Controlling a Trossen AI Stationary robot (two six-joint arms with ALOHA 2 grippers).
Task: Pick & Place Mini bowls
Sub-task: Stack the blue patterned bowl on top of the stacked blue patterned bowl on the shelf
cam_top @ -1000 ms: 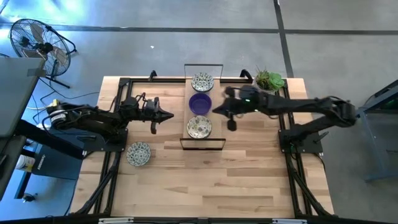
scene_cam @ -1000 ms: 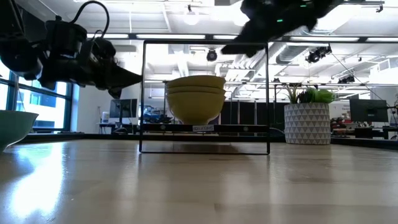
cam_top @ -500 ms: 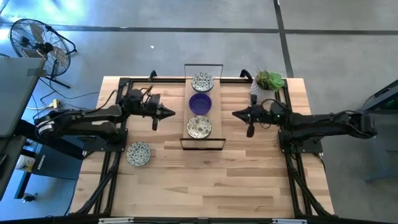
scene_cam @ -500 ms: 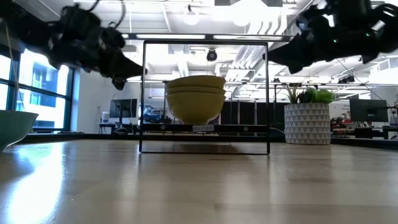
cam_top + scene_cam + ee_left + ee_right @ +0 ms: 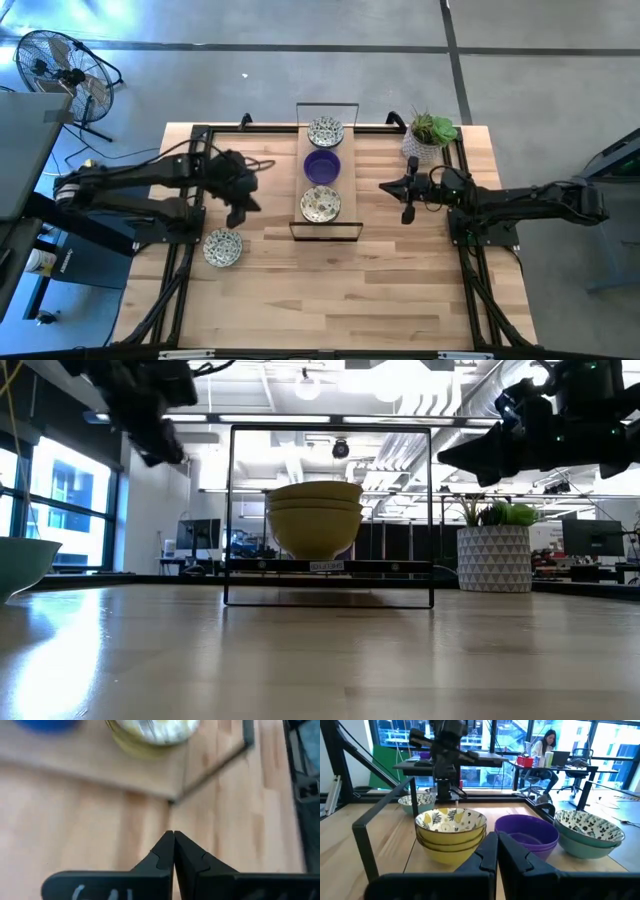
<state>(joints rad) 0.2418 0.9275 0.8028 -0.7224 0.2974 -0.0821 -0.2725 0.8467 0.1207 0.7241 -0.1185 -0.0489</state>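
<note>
Three stacks of mini bowls stand in a row on a board inside a black wire frame (image 5: 326, 230): a speckled one (image 5: 326, 131) at the far end, a purple one (image 5: 322, 166) in the middle, and a yellow-sided patterned one (image 5: 320, 204) nearest. Another speckled bowl (image 5: 223, 247) rests on its base on the table at the left. My left gripper (image 5: 240, 212) hangs shut to the left of the frame, slanting down, holding nothing. My right gripper (image 5: 383, 185) is shut and level to the right of the frame, pointing at the bowls (image 5: 451, 832).
A white patterned pot with a green plant (image 5: 430, 135) stands at the table's far right corner, just behind my right arm. Black rails run along both table sides. Beyond the table a person (image 5: 547, 745) sits at a desk, and a floor fan (image 5: 60, 70) stands off to the left.
My left gripper has risen and tipped from level to slanting down, drawing back a little from the frame toward the table's left. My right gripper has pulled away from above the purple bowls toward the right edge, sunk lower and levelled out. Both stayed shut; no bowl moved.
</note>
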